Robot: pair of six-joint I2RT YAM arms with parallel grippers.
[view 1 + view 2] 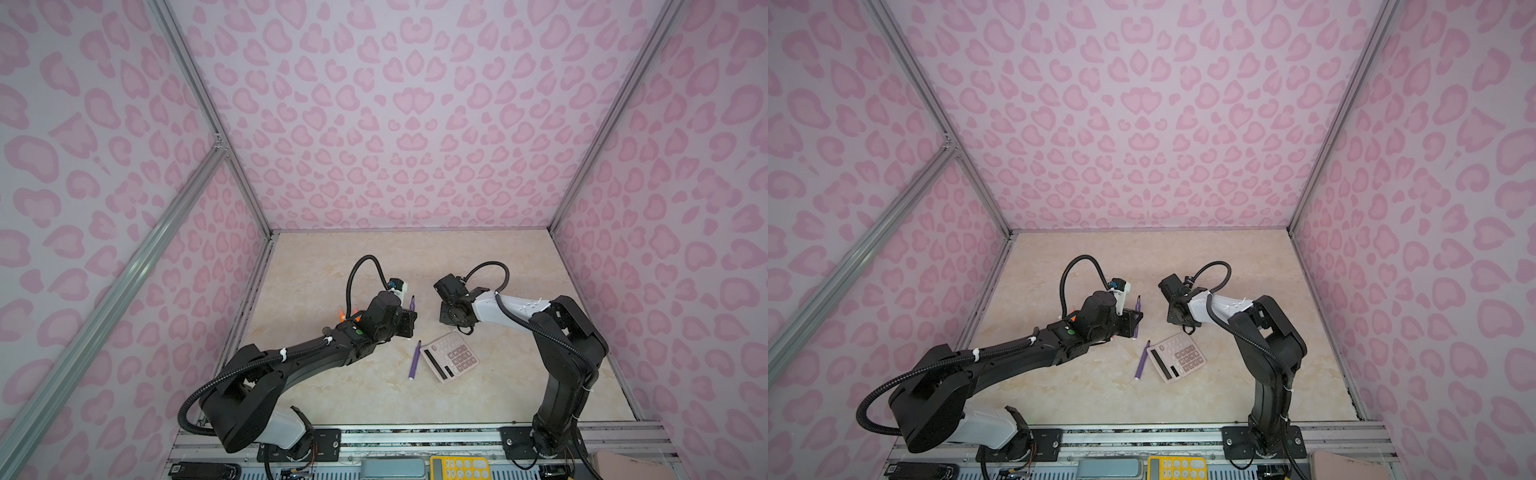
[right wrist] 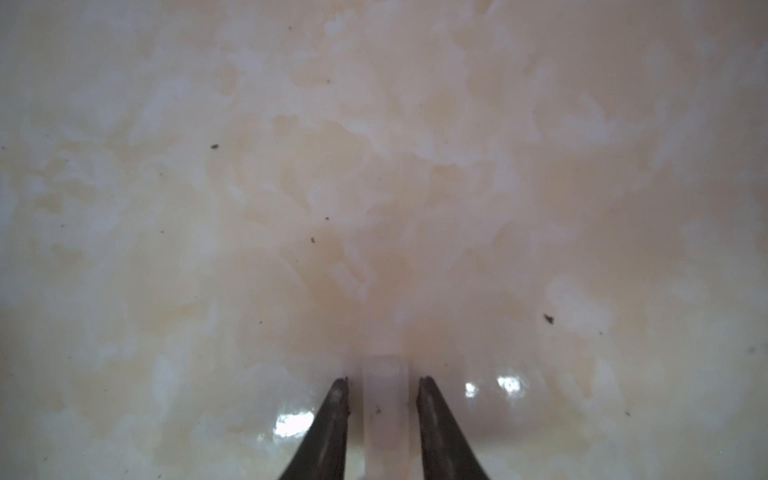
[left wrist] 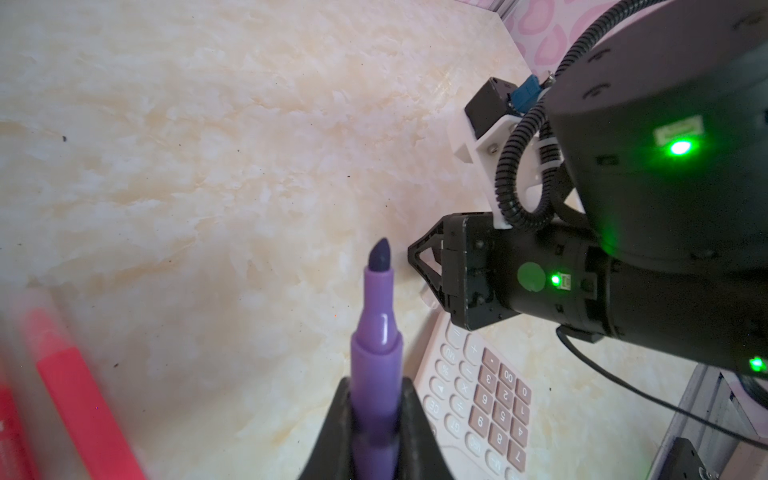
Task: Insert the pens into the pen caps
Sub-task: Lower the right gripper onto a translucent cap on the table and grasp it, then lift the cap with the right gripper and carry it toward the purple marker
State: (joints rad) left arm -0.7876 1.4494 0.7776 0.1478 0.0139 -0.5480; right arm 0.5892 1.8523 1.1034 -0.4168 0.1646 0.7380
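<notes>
Our left gripper (image 3: 376,384) is clamped on the barrel of a purple pen (image 3: 376,328), whose dark tip juts free toward the right gripper (image 2: 383,384). That gripper's jaws straddle a clear cap (image 2: 384,411) on the table (image 2: 208,166). Both pieces look light and rigid, but smooth plastic can twist or slip. We judge the best hold to be near the pen's collar and across the cap's body, leaving its mouth clear.
</notes>
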